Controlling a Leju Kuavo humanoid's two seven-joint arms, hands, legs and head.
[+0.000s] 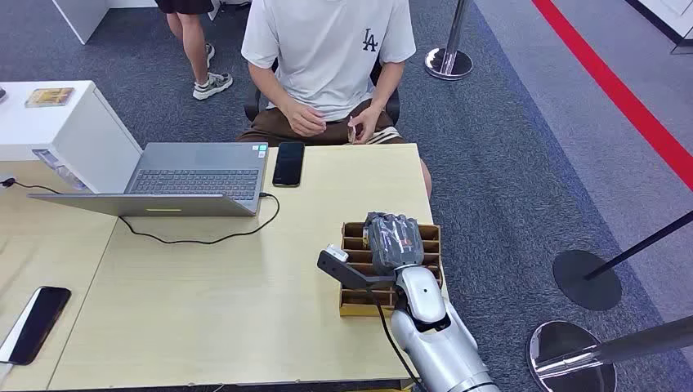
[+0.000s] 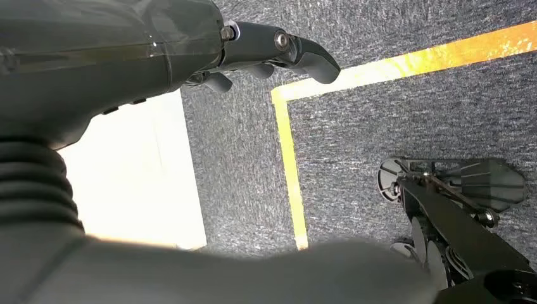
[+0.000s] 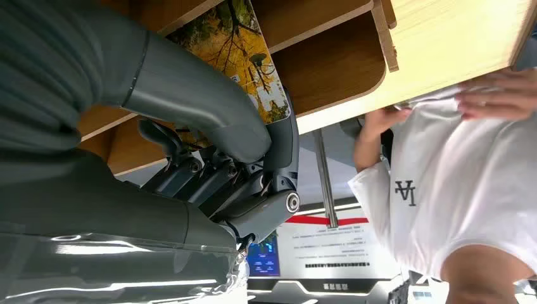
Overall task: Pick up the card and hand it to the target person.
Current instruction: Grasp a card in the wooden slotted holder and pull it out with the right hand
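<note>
A wooden card box (image 1: pixel 352 300) with several slots sits at the table's near right edge. My right hand (image 1: pixel 395 241) is lowered over the box and hides the cards in the head view. In the right wrist view a card (image 3: pixel 246 60) printed with yellow autumn trees stands in a slot of the box (image 3: pixel 329 69). My right hand (image 3: pixel 253 152) pinches the card, with the thumb across its face and the dark fingers behind it. A seated person in a white T-shirt (image 1: pixel 327 45) faces me across the table, hands in the lap. My left hand (image 2: pixel 253 54) hangs over the carpet, holding nothing.
An open grey laptop (image 1: pixel 192 178) and a black phone (image 1: pixel 288 163) lie on the far half of the table, with a black cable (image 1: pixel 204 238) trailing from the laptop. Another phone (image 1: pixel 33 323) lies near left. Stanchion bases (image 1: pixel 572 347) stand on my right.
</note>
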